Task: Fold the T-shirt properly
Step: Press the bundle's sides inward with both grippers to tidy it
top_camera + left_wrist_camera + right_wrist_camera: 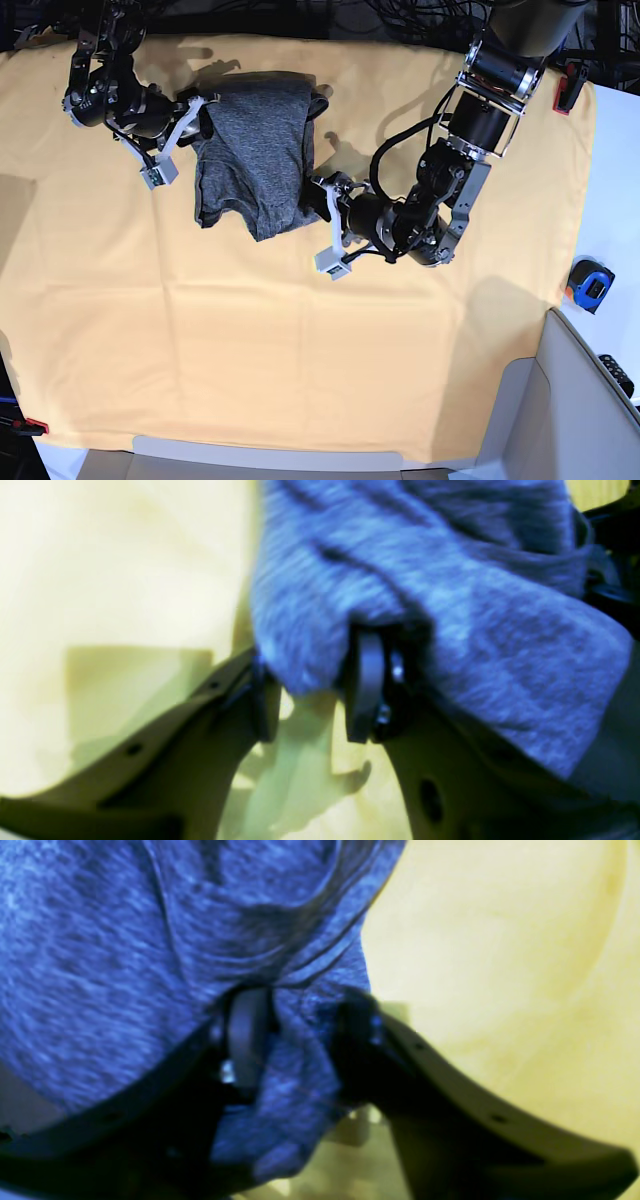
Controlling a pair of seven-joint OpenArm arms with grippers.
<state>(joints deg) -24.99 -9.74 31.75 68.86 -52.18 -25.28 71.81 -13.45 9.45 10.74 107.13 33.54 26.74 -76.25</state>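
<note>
Yellow-orange cloth (pixel 300 350) covers table; blue-black tape measure (pixel 590 283) off its right edge — red clip (pixel 30 426) bottom-left.

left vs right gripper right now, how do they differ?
The left gripper sits at the shirt's near edge, by the table's middle; the right gripper is at its far side, near the cloth's back edge. In the wrist views, fabric fills the right gripper's gap, while the left's gap has a fold of it just between the fingertips. Both have jaws apart and touch the shirt.

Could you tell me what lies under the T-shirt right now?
The T-shirt is bunched and hanging between both arms above the yellow-orange cloth, which shows all around it. The patch of cloth directly beneath the shirt is covered from view.
</note>
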